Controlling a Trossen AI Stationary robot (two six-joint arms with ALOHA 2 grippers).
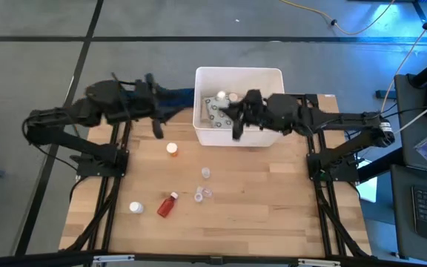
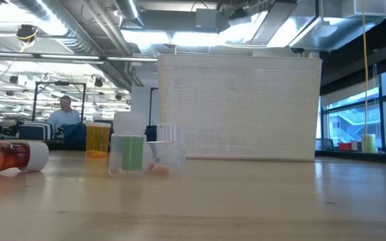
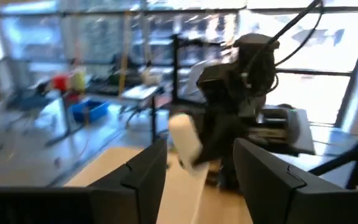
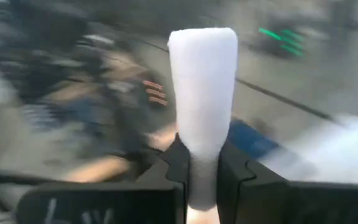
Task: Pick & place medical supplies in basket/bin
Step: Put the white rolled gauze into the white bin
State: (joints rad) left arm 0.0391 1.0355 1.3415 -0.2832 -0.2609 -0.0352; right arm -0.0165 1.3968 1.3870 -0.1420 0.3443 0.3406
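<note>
Your right gripper (image 4: pixel 202 180) is clamped on a white tube (image 4: pixel 202 93), which stands up between its fingers in the right wrist view. From above, that gripper (image 1: pixel 237 126) sits over the near part of the white bin (image 1: pixel 239 74), which stands at the far middle of the wooden table (image 1: pixel 273 215). Inside the bin you can make out a grey dotted packet (image 1: pixel 213 115) and a couple of small pale items (image 1: pixel 227 96) at its far-left part.

Your left gripper (image 3: pixel 199 168) (image 1: pixel 156 127) has its fingers apart with nothing between them. From above it hangs just left of the bin, over the table's far-left part. The left wrist picture is blurred, but the pale shape beyond the fingers is probably the tube held by the other arm.

Still out on the table: an orange bottle (image 1: pixel 172 149) near the bin's near-left corner, three tiny clear cups (image 1: pixel 204 185) around the middle, a red bottle (image 1: pixel 168 205) lying on its side nearer the front, and a white-capped bottle (image 1: pixel 136 208) just left of it.

In the low view the red bottle (image 2: pixel 9 156) lies at the left and the bin (image 2: pixel 240 107) rises behind the cups (image 2: pixel 146 155).
</note>
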